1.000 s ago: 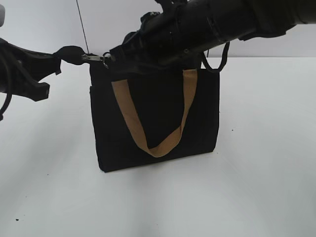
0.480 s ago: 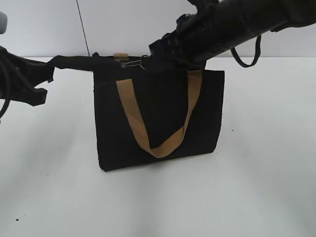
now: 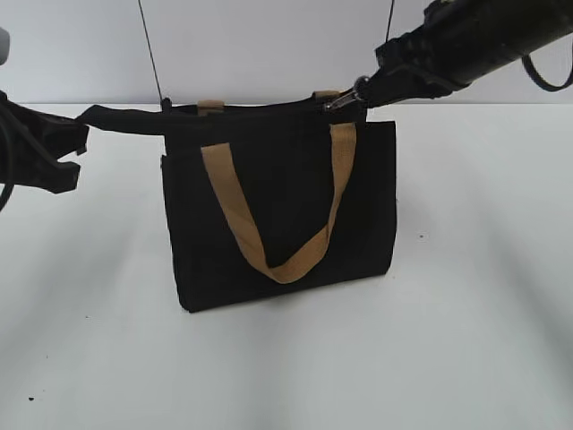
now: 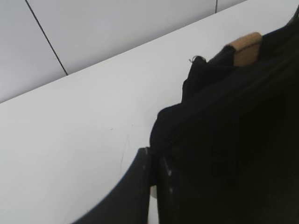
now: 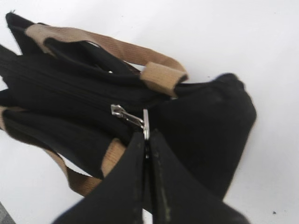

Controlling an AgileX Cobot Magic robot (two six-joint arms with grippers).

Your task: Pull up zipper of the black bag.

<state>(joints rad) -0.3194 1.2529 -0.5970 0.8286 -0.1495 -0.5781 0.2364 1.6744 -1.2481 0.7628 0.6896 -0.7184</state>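
Observation:
The black bag [image 3: 277,206] stands upright on the white table, its tan handle hanging down its front face. The zipper [image 3: 260,108] runs along its top edge. Its silver pull tab [image 3: 343,100] sits near the bag's right end. My right gripper [image 3: 363,92] is shut on that pull tab [image 5: 144,122], seen closely in the right wrist view [image 5: 147,140]. My left gripper [image 3: 79,134] is shut on a black fabric tail at the bag's left end and holds it stretched out to the left; the left wrist view shows the jaws [image 4: 154,161] pinching black fabric [image 4: 224,140].
The white table [image 3: 466,313] surrounds the bag, with a pale wall behind. A thin dark cable [image 3: 150,54] hangs at the back left. The right arm's black body fills the upper right.
My right gripper has dragged the pull tab from the bag's left end across the top to the right end. The left gripper has kept its hold and stayed almost still.

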